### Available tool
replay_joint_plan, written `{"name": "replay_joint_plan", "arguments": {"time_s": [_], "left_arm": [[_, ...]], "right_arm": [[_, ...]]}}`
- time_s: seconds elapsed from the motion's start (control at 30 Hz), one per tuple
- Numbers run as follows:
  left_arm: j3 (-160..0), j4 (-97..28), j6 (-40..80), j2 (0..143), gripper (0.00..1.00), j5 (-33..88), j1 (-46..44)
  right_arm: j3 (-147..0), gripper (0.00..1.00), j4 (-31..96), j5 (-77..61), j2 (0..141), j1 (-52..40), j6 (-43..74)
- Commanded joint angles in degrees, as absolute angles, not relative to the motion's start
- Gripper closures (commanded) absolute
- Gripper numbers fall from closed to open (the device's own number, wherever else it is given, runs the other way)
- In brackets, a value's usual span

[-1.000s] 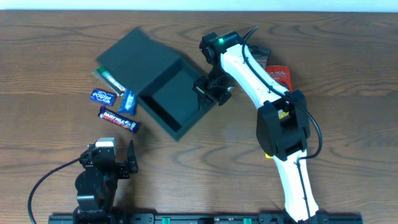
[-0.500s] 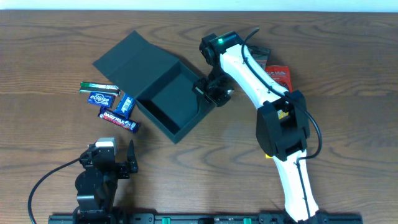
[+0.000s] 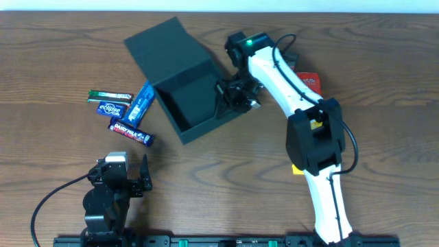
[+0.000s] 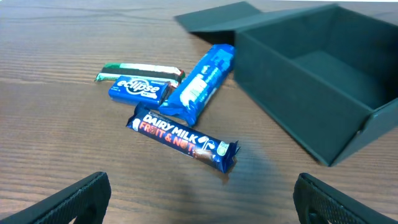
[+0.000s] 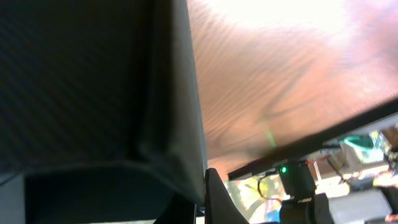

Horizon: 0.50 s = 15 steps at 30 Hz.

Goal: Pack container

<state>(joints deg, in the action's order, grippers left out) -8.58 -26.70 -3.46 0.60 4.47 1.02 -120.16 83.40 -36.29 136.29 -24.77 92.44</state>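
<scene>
Wooden table (image 3: 384,41) holds the container (image 3: 188,103), its right wall masked by right jaws.

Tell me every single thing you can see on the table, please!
container: one, dark green-grey, lid open, far middle of the table
Dairy Milk bar: one, dark blue, left of the container, closest to the left arm
Eclipse packet: one, blue, just beyond the Dairy Milk bar
long blue packet: one, blue, beside the container
thin stick packet: one, green and silver, behind the Eclipse packet
red packet: one, red, right side, partly hidden by the right arm
table: one, brown wood
left gripper: one, black, open, near left
right gripper: one, black, shut on the container's right wall
</scene>
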Motion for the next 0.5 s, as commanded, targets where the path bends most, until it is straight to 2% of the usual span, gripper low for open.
{"name": "replay_joint_plan", "arguments": {"time_s": [0.0, 0.47], "left_arm": [[-7.55, -26.72, -4.29, 0.27, 0.05, 4.03, 1.23], [-7.55, -26.72, -4.29, 0.27, 0.04, 4.03, 1.23]], "right_arm": [[-119.96, 0.99, 85.32, -37.65, 136.59, -22.65, 96.82], [-116.75, 0.99, 88.71, -38.28, 136.59, -21.06, 95.09]]}}
